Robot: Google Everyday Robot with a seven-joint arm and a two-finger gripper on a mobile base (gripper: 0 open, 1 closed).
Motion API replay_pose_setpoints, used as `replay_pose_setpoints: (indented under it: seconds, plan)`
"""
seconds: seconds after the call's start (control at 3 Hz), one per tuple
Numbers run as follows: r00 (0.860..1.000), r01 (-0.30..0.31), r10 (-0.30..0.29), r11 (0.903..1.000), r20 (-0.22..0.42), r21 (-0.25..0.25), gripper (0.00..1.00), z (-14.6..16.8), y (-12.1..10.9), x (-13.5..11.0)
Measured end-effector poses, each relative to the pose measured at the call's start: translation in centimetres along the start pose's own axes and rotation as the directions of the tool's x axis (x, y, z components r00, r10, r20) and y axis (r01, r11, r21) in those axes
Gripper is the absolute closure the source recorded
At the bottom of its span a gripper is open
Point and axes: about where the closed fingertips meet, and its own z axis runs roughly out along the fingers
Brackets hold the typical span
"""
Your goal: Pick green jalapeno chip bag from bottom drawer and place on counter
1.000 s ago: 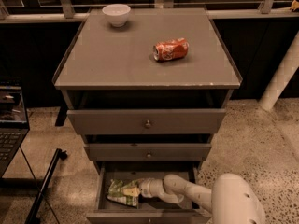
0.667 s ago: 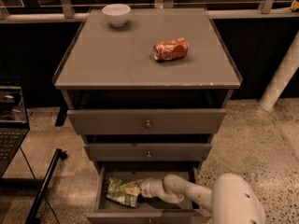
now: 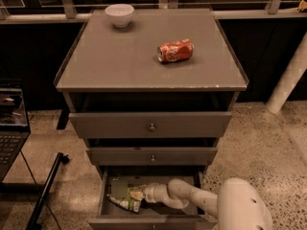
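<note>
The hand is down in the drawer, touching the right end of the bag. It has hardly moved in the last second. I cannot tell if it is holding the bag yet, so I think the lift has not started. The bag is green, shiny and crinkly. Up on the flat grey table lie a dented red can and a round white bowl.
</note>
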Motion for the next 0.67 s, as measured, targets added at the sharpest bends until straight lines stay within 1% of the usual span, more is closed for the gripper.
replay_pose_setpoints:
  seconds: [0.33,0.67]
  plan:
    - [1.0,0.0,0.0,1.0,0.0,0.0,1.0,0.0,0.0,0.0]
    - [1.0,0.003,-0.003,0.999,0.01,-0.044,1.0,-1.6,0.9,-0.7]
